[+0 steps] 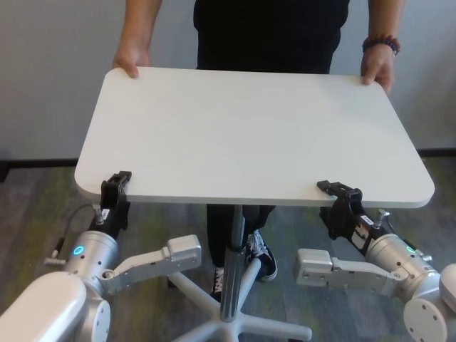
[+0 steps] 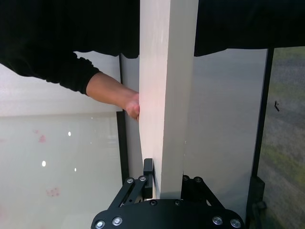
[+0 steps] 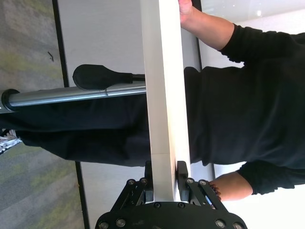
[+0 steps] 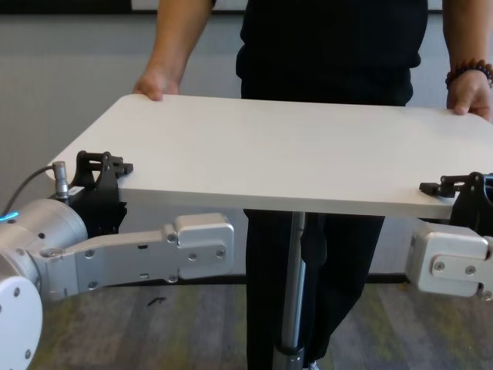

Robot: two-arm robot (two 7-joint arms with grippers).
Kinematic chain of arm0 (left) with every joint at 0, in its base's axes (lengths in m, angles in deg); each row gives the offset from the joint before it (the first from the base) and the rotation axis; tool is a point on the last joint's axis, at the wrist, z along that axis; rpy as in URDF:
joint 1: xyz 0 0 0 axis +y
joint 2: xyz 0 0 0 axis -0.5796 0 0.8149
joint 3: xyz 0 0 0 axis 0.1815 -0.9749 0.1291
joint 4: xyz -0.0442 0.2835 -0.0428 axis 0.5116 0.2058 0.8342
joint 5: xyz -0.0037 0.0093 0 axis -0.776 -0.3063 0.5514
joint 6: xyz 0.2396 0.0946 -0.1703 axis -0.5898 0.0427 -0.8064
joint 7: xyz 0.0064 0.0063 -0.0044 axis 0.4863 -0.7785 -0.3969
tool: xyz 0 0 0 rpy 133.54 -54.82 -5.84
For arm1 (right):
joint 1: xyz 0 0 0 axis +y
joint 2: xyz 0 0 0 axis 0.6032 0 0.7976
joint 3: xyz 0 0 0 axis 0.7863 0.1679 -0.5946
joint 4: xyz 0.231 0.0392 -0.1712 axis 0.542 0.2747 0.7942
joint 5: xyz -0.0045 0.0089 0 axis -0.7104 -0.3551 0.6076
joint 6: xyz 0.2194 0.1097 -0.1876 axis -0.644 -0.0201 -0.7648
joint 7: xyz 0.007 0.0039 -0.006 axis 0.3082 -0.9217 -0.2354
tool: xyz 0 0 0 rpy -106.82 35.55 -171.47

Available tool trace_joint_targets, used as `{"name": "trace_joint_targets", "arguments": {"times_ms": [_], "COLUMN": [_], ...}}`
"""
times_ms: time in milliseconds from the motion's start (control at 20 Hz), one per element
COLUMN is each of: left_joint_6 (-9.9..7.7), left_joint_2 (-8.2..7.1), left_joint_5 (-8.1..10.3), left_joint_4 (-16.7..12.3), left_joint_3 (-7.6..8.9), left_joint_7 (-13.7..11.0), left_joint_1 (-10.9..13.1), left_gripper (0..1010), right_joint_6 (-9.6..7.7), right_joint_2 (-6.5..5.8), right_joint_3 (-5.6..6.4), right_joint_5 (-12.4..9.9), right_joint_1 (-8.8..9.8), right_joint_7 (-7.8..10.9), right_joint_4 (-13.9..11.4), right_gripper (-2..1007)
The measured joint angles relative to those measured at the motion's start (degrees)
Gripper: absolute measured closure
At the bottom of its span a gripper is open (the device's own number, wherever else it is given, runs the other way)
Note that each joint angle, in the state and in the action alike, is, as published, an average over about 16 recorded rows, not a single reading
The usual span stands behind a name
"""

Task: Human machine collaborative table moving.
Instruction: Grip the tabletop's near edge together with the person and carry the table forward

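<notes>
The white table (image 1: pixel 249 135) stands between me and the human (image 1: pixel 271 35), who is dressed in black. The human's hands hold the two far corners (image 1: pixel 130 60) (image 1: pixel 377 68), with a beaded bracelet (image 1: pixel 381 44) on one wrist. My left gripper (image 1: pixel 116 187) is shut on the near edge at the left corner. My right gripper (image 1: pixel 340 196) is shut on the near edge towards the right corner. In the left wrist view the tabletop's edge (image 2: pixel 167 95) runs between the fingers of my left gripper (image 2: pixel 167 183). The right wrist view shows the same for my right gripper (image 3: pixel 166 176).
The table rests on a central metal post (image 1: pixel 235 242) with a white star base (image 1: pixel 206 296) on grey carpet. The human's sneakers (image 1: pixel 260 256) are just behind the post. A black lever handle (image 3: pixel 95 76) sits under the tabletop. A pale wall is behind the human.
</notes>
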Motion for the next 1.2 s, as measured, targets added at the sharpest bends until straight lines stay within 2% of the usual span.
{"name": "trace_joint_targets", "arguments": {"times_ms": [500, 1200], "left_joint_6": [0.31, 1.16], "left_joint_2": [1.26, 2.37], "left_joint_5": [0.54, 1.72], "left_joint_4": [4.0, 9.2], "left_joint_3": [-0.86, -1.68], "left_joint_7": [1.2, 2.6], "left_joint_1": [-1.6, -3.0], "left_gripper": [755, 754], "right_joint_6": [0.51, 1.59], "right_joint_2": [0.72, 2.02], "right_joint_3": [-1.13, -2.81], "right_joint_5": [0.2, 0.4], "right_joint_1": [-1.38, -3.42], "right_joint_7": [-0.72, -2.29], "right_joint_4": [3.0, 8.4], "right_gripper": [725, 725]}}
